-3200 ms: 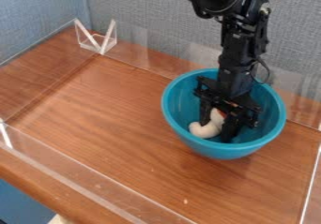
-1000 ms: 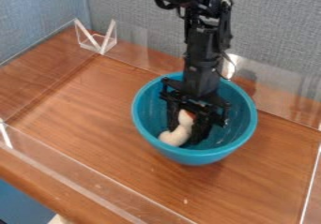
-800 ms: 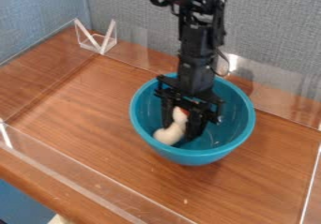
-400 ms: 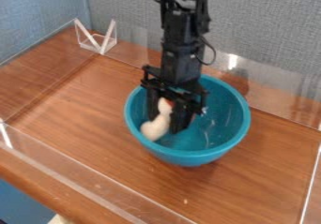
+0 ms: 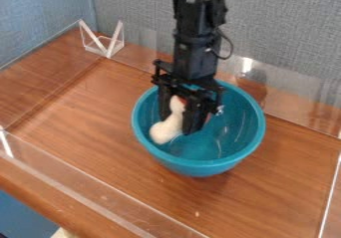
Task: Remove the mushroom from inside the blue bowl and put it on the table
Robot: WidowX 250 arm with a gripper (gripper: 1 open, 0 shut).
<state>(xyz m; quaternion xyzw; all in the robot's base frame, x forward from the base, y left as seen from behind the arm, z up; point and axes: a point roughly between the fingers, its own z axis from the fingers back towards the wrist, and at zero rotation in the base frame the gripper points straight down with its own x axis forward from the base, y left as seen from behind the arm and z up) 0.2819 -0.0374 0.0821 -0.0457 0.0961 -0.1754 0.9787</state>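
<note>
Inside the blue bowl [image 5: 200,137], the claw [image 5: 185,108] is clamped on the mushroom [image 5: 168,122]; no writing readable

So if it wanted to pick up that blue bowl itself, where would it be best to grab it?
Probably the rim of the blue bowl, coming from straight above with one finger inside and one outside. The bowl is round, deep and glossy, too wide to span, so its thin upright wall is the only pinchable part. The near-right rim looks free; the gripper holding the mushroom occupies the left.
</note>
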